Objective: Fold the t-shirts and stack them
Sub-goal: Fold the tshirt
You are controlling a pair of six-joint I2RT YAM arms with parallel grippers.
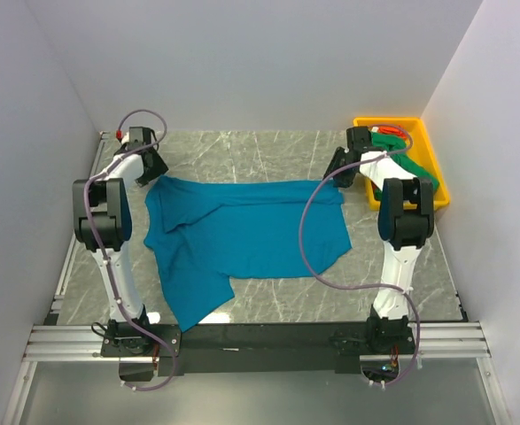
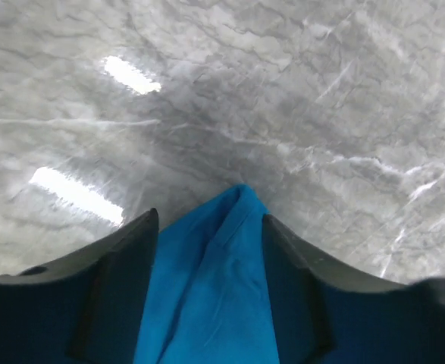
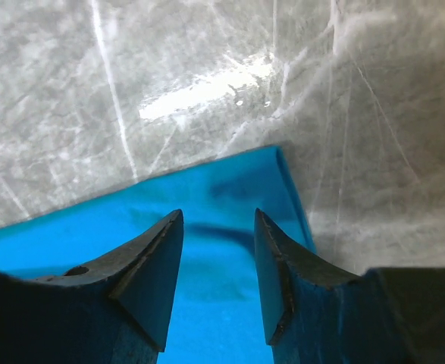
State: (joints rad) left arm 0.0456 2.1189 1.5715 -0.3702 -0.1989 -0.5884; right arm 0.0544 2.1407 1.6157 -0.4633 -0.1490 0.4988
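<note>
The teal shirt [image 1: 242,235] lay spread beside the yellow bin [image 1: 384,121], which held a green shirt [image 1: 416,170]. The right gripper [image 3: 218,216] stood with jaws apart at the shirt corner nearest the bin. The left gripper [image 2: 209,220] did likewise at the corner farthest.

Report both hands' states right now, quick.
Left hand: open, with a corner of the teal-blue cloth t-shirt lying between its parted fingers.
Right hand: open, over the same shirt's edge, holding nothing.

One teal-blue t-shirt [image 1: 251,230], one green t-shirt [image 1: 416,166], one red-orange piece [image 1: 392,135], one yellow bin [image 1: 391,121].
</note>
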